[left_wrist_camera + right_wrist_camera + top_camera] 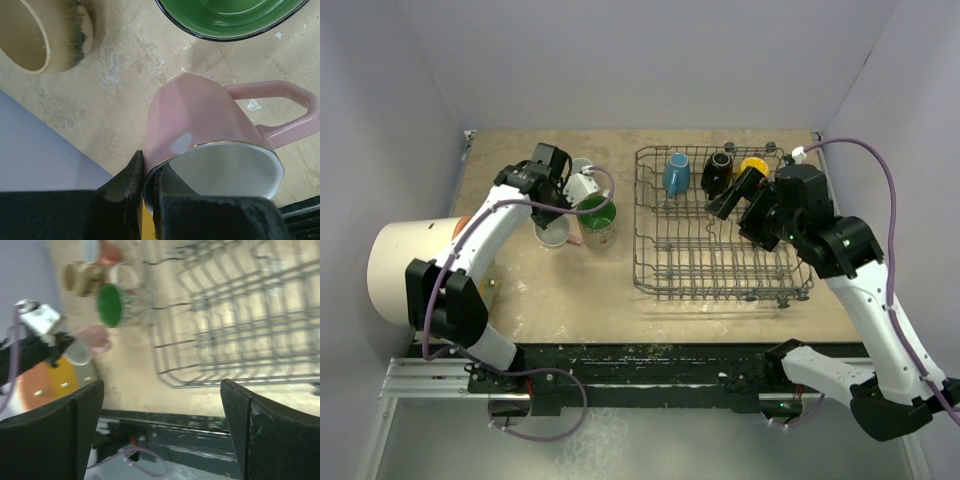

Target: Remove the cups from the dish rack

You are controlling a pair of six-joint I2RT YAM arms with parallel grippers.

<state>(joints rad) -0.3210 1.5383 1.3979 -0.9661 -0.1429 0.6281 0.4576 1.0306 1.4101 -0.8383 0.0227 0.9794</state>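
Here the pink mug tilts, mouth toward the left fingers

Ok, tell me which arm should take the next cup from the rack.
Right. The right gripper hangs open over the rack, beside the black mug and yellow mug. The left gripper is busy, shut on the pink mug at its rim, out over the table.

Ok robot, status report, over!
Left gripper shut on pink mug, at rim. Right gripper open over dish rack. Blue mug, black mug, yellow mug in rack. Nothing blocking them.
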